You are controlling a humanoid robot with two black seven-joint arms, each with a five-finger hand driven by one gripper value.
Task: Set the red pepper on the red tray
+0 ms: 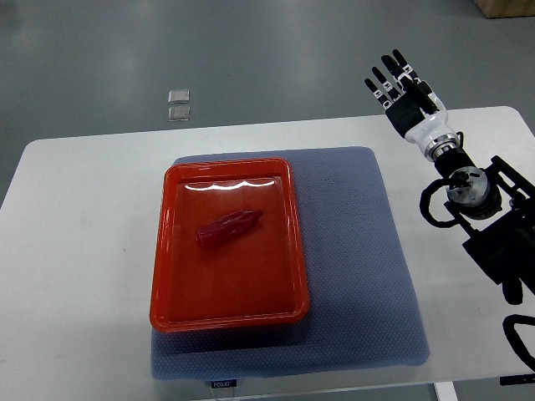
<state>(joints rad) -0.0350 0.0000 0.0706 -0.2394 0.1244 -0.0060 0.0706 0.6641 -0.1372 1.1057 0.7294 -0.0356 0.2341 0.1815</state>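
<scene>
A red pepper (228, 227) lies on its side inside the red tray (171, 284), a little above the tray's middle, tip pointing right. The tray sits on a blue-grey mat (359, 251) on the white table. My right hand (403, 90) is raised at the far right edge of the table, well away from the tray, with its fingers spread and holding nothing. Its arm (476, 200) comes in from the right edge. My left arm does not show.
The white table (75, 251) has bare surface left of the tray and right of the mat. Two small clear squares (178, 104) lie on the grey floor beyond the table's far edge. A brown box corner (506, 7) shows at top right.
</scene>
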